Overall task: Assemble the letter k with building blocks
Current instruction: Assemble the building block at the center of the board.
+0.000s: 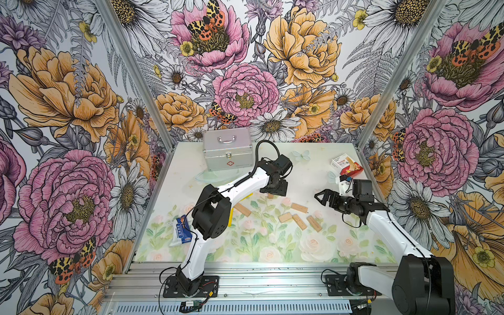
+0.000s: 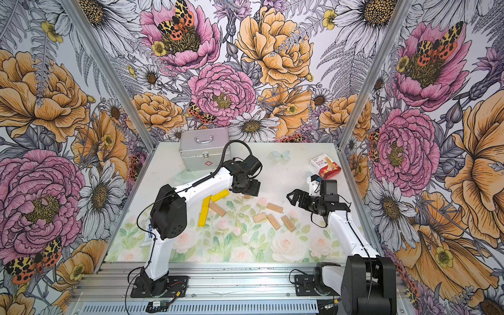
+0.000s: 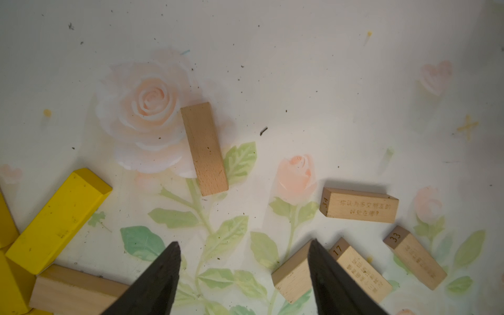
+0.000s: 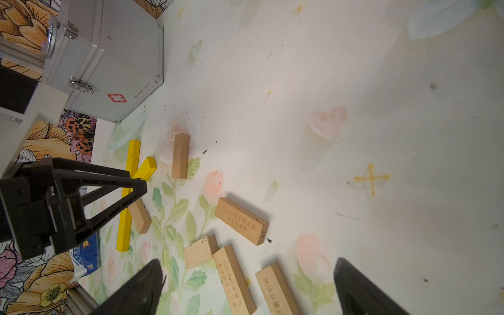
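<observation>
The letter k lies left of centre: a yellow stem (image 2: 204,211), a yellow arm (image 2: 219,195) and a pale wood arm (image 2: 217,209) fanned off it. My left gripper (image 3: 244,242) hovers low just right of it, open, nothing between its fingers. A plain pale block (image 3: 204,148) lies alone on the mat just beyond its tips. Several more pale building blocks (image 1: 299,208) are scattered to the right, some printed with numbers. My right gripper (image 4: 248,261) hangs open above that loose group, holding nothing. In a top view the left arm hides most of the yellow pieces.
A silver case (image 1: 227,152) stands at the back left. A red-and-white carton (image 1: 347,165) sits at the back right, behind my right wrist. A blue-white sachet (image 1: 181,230) lies at the mat's left edge beside the left arm. Aluminium rails run along the front.
</observation>
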`<control>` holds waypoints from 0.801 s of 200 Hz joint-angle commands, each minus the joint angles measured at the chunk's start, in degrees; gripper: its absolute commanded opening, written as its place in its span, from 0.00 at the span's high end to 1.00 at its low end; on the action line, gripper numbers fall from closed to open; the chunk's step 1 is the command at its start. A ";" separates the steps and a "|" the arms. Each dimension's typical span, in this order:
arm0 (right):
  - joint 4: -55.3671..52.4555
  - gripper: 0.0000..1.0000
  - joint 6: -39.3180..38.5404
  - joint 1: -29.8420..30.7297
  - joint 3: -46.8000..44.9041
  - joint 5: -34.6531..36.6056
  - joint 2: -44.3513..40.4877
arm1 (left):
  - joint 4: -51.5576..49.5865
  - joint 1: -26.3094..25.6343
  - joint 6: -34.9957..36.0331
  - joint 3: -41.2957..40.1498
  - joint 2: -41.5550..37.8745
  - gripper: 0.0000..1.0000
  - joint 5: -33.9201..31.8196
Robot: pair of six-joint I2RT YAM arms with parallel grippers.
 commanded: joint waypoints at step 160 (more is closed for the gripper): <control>1.68 0.04 8.43 20.45 -0.61 10.06 -0.37 | 13.38 11.03 11.56 -40.34 -41.32 0.19 13.25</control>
